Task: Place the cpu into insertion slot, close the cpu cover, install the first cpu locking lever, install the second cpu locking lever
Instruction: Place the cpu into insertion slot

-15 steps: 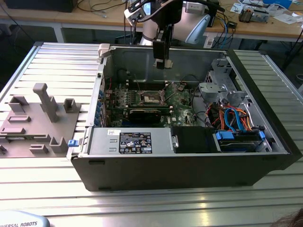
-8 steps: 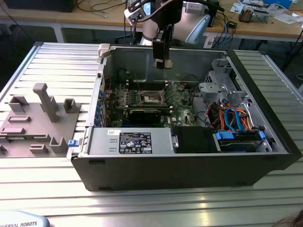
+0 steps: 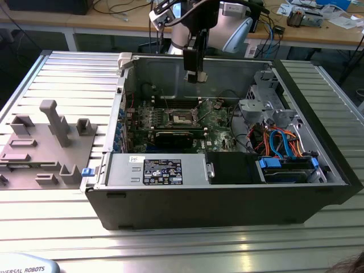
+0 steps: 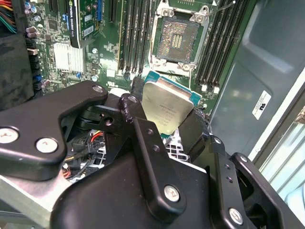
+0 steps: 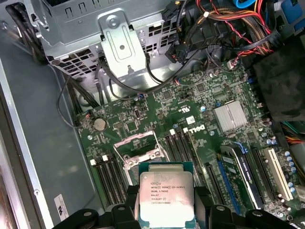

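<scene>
I see the arm (image 3: 230, 25) in the exterior view as rounded silver-grey joint housings with a light blue end cap, and a black wrist section below them. In the second wrist view the gripper (image 4: 167, 110) is matt black throughout: flat, round-ended link bars stacked over a bulky moulded body. Each pivot carries silver screw heads (image 4: 46, 144) with recessed sockets. The fingers (image 4: 129, 102) are black, with rough, pitted tips

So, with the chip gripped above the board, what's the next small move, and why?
Probably ease the gripper down and across toward the insertion slot. It is shut on the cpu and hangs well above the board. In the second wrist view, the slot lies exposed beyond the chip, not beneath it.
</scene>
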Controlling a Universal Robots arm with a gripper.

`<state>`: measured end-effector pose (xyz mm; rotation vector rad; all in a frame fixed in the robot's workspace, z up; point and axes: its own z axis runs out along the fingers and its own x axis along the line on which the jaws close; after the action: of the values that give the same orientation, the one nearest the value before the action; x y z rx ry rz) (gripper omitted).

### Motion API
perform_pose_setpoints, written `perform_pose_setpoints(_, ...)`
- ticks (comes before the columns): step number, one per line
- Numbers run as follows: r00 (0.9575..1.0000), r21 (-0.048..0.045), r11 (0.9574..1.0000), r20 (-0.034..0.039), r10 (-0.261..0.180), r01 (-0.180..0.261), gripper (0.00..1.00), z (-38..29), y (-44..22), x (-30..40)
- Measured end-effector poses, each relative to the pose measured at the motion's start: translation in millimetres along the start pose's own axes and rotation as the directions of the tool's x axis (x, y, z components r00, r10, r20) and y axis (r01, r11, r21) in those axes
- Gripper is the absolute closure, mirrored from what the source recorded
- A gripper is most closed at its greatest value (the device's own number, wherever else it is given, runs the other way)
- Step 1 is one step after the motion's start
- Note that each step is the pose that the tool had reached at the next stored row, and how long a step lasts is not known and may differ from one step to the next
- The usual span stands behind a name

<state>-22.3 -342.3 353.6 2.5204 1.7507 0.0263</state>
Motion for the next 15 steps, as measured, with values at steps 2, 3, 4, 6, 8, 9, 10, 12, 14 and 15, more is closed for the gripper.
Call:
perform_pose_setpoints(2, 1.0, 0.0001, 1.0, 0.0002, 0.003, -0.003, 0.46, 0.0, 0.0, 0.0)
perform_pose_setpoints(3, 1.0, 0.0001, 1.0, 0.0003, 0.004, -0.004, 0.46, 0.0, 0.0, 0.0)
perform_pose_setpoints(4, 1.0, 0.0001, 1.0, 0.0004, 0.005, -0.005, 0.46, 0.0, 0.0, 0.0)
perform_pose_setpoints(6, 1.0, 0.0002, 1.0, 0.0005, 0.007, -0.007, 0.46, 0.0, 0.0, 0.0)
perform_pose_setpoints(8, 1.0, 0.0002, 1.0, 0.0007, 0.009, -0.009, 0.46, 0.0, 0.0, 0.0)
perform_pose_setpoints(9, 1.0, 0.0002, 1.0, 0.0007, 0.01, -0.01, 0.46, 0.0, 0.0, 0.0)
perform_pose_setpoints(10, 0.9999, 0.0003, 0.9999, 0.0008, 0.011, -0.011, 0.46, 0.0, 0.0, 0.0)
perform_pose_setpoints(12, 0.9999, 0.0003, 0.9999, 0.0009, 0.013, -0.013, 0.46, 0.0, 0.0, 0.0)
perform_pose_setpoints(14, 0.9999, 0.0004, 0.9999, 0.0011, 0.015, -0.015, 0.46, 0.0, 0.0, 0.0)
perform_pose_setpoints(15, 0.9999, 0.0004, 0.9999, 0.0012, 0.017, -0.017, 0.46, 0.0, 0.0, 0.0)
